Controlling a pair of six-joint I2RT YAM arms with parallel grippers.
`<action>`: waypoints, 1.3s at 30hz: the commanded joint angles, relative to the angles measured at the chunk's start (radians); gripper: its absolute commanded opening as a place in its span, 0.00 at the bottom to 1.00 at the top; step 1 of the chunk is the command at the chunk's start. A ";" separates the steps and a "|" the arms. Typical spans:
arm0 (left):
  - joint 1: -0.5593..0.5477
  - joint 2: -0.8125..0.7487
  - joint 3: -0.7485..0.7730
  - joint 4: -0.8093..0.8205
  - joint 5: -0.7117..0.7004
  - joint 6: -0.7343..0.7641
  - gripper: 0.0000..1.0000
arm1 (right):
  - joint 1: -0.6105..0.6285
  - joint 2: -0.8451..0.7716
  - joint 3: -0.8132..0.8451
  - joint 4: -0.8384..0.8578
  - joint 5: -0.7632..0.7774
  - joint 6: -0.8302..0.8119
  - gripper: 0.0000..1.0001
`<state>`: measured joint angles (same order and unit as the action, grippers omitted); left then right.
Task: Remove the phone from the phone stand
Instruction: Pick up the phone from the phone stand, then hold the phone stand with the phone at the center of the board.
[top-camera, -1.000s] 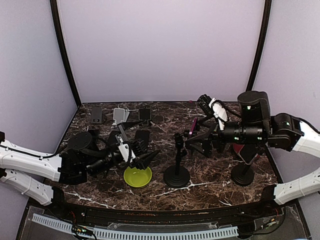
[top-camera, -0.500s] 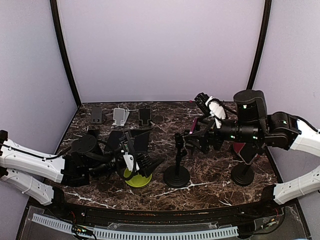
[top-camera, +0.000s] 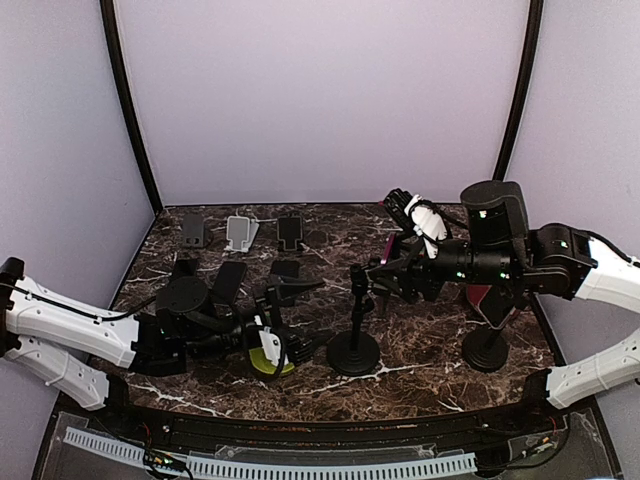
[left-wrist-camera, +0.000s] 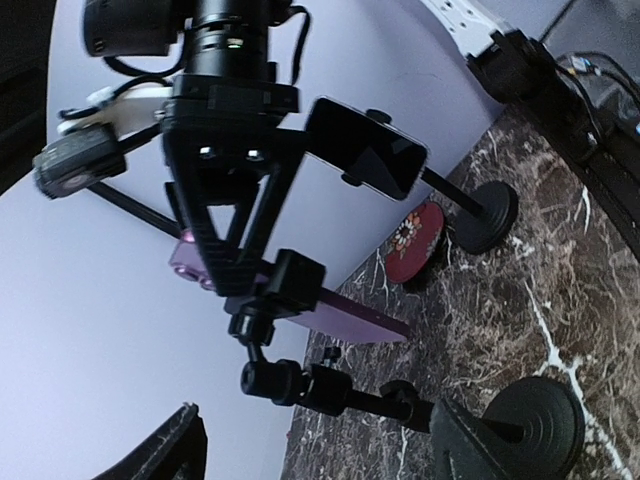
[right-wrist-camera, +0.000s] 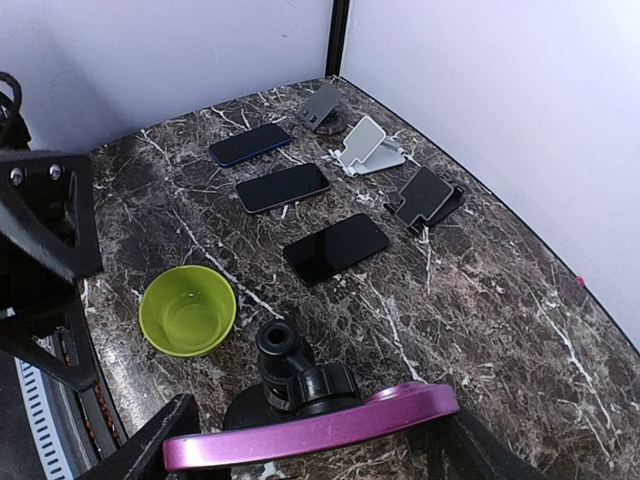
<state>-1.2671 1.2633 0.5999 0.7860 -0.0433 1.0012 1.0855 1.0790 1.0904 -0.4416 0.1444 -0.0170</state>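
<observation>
The purple phone sits edge-up in the clamp of the black phone stand, which has a round base and a ball joint. My right gripper reaches in from the right, one finger against each end of the phone's visible edge, shut on it. In the top view the phone shows just above that gripper. My left gripper is held well above the table just left of the stand's base, jaws open. In the left wrist view the stand's pole crosses in front of the open left gripper.
A green bowl lies partly under my left gripper. Three dark phones lie flat on the marble, with grey, white and black small stands at the back. A second stand carrying a black phone and a red dish are at the right.
My left gripper has dropped and slid right over the bowl toward the stand's base, narrowing a little. My right gripper has moved left and closed in on the phone.
</observation>
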 joint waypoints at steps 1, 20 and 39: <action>-0.016 0.062 0.030 0.005 -0.005 0.147 0.73 | 0.007 -0.002 0.034 0.049 0.006 0.005 0.66; -0.066 0.355 0.148 0.414 -0.221 0.492 0.40 | 0.005 0.009 0.055 0.050 -0.009 0.084 0.50; -0.079 0.449 0.244 0.451 -0.346 0.629 0.36 | 0.006 0.028 0.092 0.041 -0.035 0.130 0.43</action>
<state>-1.3357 1.7050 0.8062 1.1881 -0.3557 1.5906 1.0855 1.1091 1.1332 -0.4744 0.1501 0.0547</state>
